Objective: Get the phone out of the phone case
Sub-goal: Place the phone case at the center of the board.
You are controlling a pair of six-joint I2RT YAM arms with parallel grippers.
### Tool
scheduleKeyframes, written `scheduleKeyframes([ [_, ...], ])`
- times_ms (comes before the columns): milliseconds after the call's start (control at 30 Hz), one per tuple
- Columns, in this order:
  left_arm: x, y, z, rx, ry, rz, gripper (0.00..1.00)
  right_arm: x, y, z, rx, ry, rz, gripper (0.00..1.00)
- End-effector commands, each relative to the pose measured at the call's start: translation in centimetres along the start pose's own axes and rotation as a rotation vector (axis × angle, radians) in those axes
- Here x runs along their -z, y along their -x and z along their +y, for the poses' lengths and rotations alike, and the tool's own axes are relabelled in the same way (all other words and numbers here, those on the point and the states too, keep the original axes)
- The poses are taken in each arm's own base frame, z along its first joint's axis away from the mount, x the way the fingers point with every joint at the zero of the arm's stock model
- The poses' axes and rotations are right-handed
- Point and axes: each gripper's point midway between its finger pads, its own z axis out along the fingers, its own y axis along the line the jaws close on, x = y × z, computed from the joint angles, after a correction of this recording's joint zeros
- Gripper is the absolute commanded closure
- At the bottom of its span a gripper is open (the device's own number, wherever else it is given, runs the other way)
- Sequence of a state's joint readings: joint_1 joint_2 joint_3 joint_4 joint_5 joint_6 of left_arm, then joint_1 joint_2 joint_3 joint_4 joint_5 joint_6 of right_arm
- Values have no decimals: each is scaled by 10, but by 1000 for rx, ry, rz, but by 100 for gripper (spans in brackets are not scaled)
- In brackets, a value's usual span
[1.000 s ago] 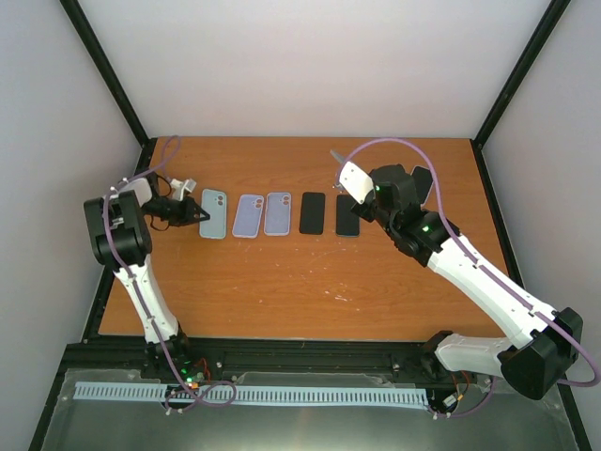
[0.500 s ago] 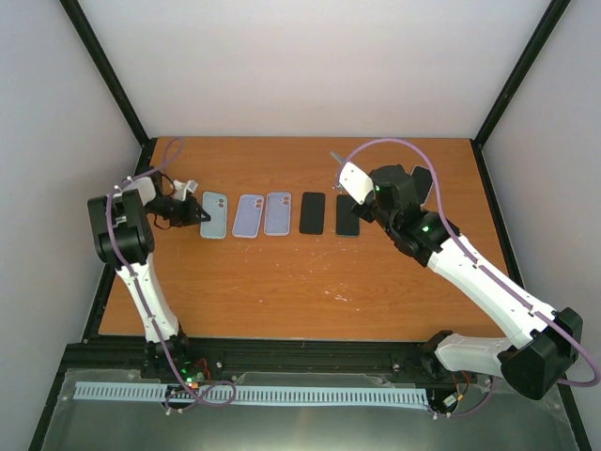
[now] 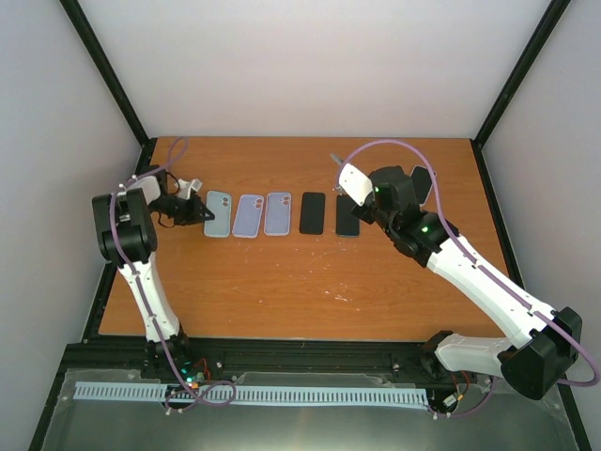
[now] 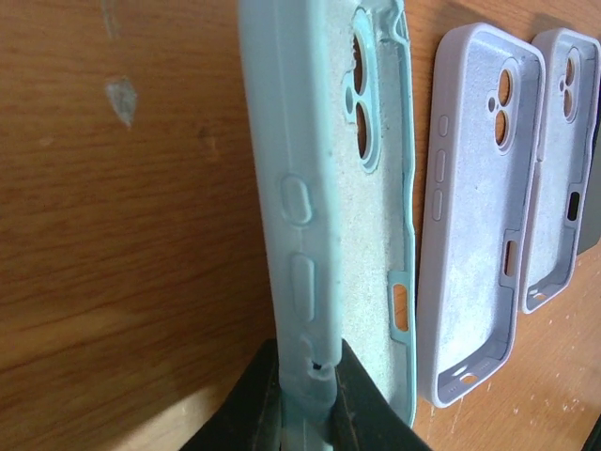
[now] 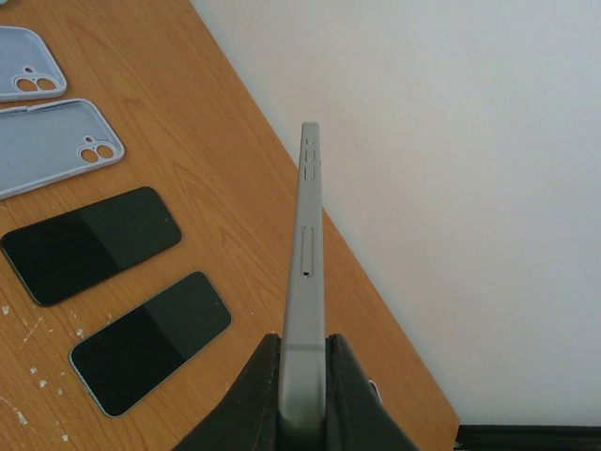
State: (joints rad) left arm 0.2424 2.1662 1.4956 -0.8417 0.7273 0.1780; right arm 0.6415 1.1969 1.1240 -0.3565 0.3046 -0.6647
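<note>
Ana: Since a second ago, the mint phone case [image 3: 218, 213] is sitting slightly closer to the row of cases, and the left arm's elbow is leaning in toward the table [image 3: 282, 282]. Is the left gripper [image 3: 192, 209] holding it?

Ben: Yes. The left wrist view is showing both fingers [image 4: 362, 404] closing on one side wall at the end of the mint phone case [image 4: 329, 188]. The shell is lying empty, with wood showing through its camera cutout.

Ana: Where is the phone [image 3: 352, 180] sitting?

Ben: It is hanging above the table's far right part, well apart from its case. The right gripper [image 5: 302, 376] is clamping it by one end, so the phone [image 5: 305, 244] is standing edge-on to the wrist camera, its side buttons showing.

Ana: What is lying around them?

Ben: Two lilac cases [image 3: 248, 215] are lying open side up just beside the mint one, then two black phones [image 3: 312, 212] are lying flat further right, all in one line. The held phone is hovering near the rightmost of them.
</note>
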Motion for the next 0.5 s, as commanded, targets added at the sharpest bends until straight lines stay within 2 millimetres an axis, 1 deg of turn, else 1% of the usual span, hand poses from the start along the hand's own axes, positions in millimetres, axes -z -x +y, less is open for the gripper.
scheduleKeyframes([
  [0, -29, 7, -1, -51, 30, 12, 100, 11, 13, -19, -40, -60, -61, 97],
  [67, -29, 7, 1, -44, 41, 8, 97, 11, 13, -21, -40, -64, -62, 97],
  [167, -26, 7, 5, -40, 79, 0, 87, 11, 13, -20, -39, -64, -60, 97],
  [267, -24, 6, 8, -38, 113, -6, 75, 11, 12, -20, -40, -62, -60, 97],
  [467, -16, 7, 12, -35, 173, -28, 69, 12, 14, -21, -42, -64, -65, 97],
])
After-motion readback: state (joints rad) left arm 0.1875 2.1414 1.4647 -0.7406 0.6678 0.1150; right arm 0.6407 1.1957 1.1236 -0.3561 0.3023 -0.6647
